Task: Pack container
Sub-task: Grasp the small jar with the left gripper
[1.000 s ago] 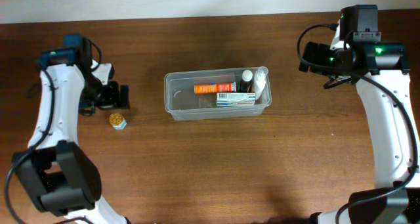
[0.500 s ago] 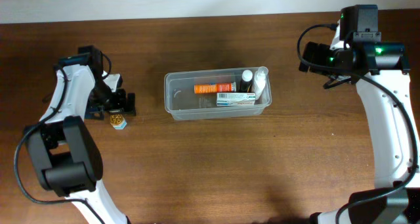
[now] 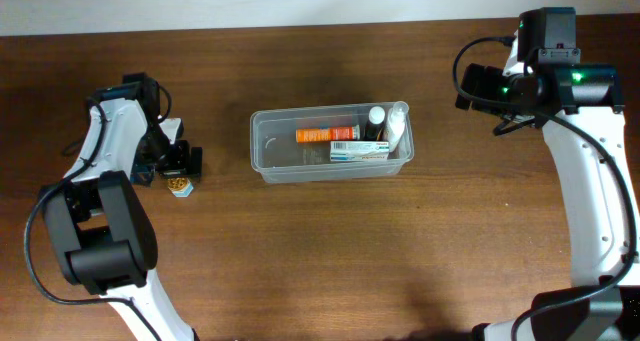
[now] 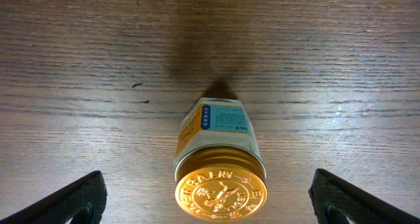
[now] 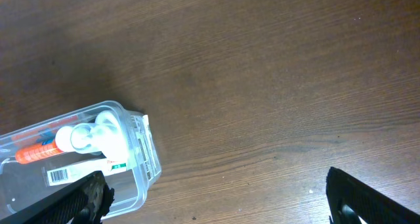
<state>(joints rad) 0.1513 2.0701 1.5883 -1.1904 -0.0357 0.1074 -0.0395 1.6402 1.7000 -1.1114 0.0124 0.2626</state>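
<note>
Left of the container (image 3: pixel 272 151), the fully spread left gripper (image 3: pixel 178 163) is to be centred on the jar (image 4: pixel 220 155), lowered, then closed.

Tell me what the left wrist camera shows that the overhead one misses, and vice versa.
Left wrist only: the embossed design on the gold lid of the jar. Overhead only: the container holding an orange tube, and the right arm. Both: the jar standing on the wooden table by the open left gripper.
</note>
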